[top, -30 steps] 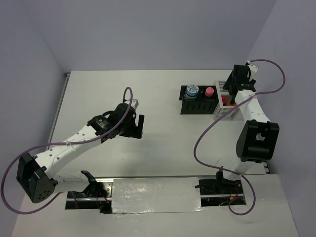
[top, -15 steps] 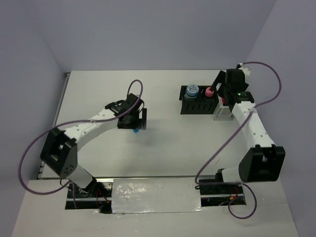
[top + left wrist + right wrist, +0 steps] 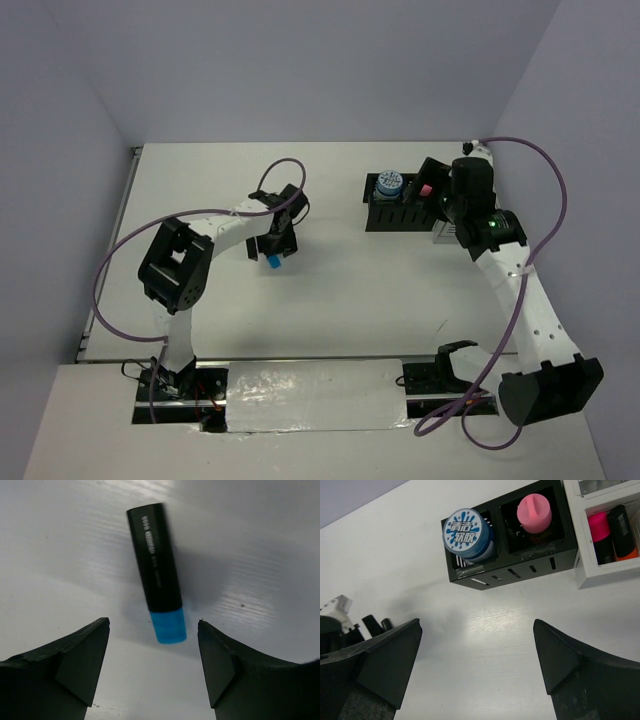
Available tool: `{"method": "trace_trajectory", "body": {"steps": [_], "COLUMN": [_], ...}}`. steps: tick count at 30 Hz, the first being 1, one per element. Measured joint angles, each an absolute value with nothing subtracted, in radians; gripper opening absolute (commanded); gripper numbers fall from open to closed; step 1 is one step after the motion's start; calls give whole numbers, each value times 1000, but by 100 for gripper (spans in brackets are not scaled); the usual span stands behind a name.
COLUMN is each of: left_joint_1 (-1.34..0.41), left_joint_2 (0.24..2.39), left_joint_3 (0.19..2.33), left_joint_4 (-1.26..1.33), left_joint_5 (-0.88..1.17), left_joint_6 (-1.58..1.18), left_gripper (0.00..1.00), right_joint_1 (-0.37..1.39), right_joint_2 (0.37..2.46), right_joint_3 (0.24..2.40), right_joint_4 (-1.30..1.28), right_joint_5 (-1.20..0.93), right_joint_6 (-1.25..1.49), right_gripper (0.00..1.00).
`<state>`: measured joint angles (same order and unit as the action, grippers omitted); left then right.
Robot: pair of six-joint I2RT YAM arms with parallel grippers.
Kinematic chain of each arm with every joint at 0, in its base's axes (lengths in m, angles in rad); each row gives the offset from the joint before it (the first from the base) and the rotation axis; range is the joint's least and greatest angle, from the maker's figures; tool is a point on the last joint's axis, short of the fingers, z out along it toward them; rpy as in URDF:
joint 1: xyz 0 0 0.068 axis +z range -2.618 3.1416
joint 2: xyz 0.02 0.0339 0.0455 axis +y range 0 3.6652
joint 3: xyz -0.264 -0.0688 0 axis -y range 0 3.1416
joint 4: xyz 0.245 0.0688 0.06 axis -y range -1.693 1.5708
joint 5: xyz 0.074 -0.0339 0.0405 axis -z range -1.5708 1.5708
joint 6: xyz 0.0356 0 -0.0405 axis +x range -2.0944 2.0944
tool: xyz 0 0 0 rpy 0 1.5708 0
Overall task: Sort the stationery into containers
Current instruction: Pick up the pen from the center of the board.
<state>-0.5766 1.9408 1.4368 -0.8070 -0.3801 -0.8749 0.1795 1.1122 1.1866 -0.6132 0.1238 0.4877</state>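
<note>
White matte table top (image 3: 340,300) fills the scene, boxed in by pale lavender walls, with a shiny pale sheet (image 3: 315,395) along the near edge between the two arm bases. On the left, purple cable (image 3: 110,290) loops around the white and black left arm, which bends over the middle-left of the table. The left gripper (image 3: 151,630) points down with its black wedge-shaped jaws released, standing apart on either side of a short marker (image 3: 155,572) without touching it. This marker lies flat on the bare table, a smooth dark cylinder with small printed lettering and a bright blue cap (image 3: 169,626) at the end nearest the jaws. Far right on the table sits the black organiser (image 3: 510,572), a rectangular box with thin slots cut in its side wall. Its left compartment holds a round jar (image 3: 465,527) with a blue and white splash pattern on its top; the compartment to the right holds a stubby pink tube (image 3: 534,514) standing upright. Just beside it on the right is the white box (image 3: 600,577), holding a pink-capped marker (image 3: 600,527) and an orange-capped marker (image 3: 625,530) side by side. The right gripper (image 3: 477,627) hangs over bare table near these containers, jaws spread wide with nothing between them.
</note>
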Motion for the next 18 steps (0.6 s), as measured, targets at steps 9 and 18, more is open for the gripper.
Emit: {"method": "trace_trajectory", "body": {"steps": [9,18], "left_joint_1": [-561,-572], "left_joint_2": [1906,1879], "left_joint_3": [1283,1231], "left_joint_4": [-679,-557], "left_joint_5": [-368,-339], "left_joint_6": [-920,-847], "left_gripper": [50,0], "right_joint_1": [181,181], "right_joint_2": [992,957], "right_joint_3": [1242,1192], "right_joint_4": [-677,-659], "right_joint_5": [66,-69], "right_joint_6": [477,479], "right_gripper": [100,100]}}
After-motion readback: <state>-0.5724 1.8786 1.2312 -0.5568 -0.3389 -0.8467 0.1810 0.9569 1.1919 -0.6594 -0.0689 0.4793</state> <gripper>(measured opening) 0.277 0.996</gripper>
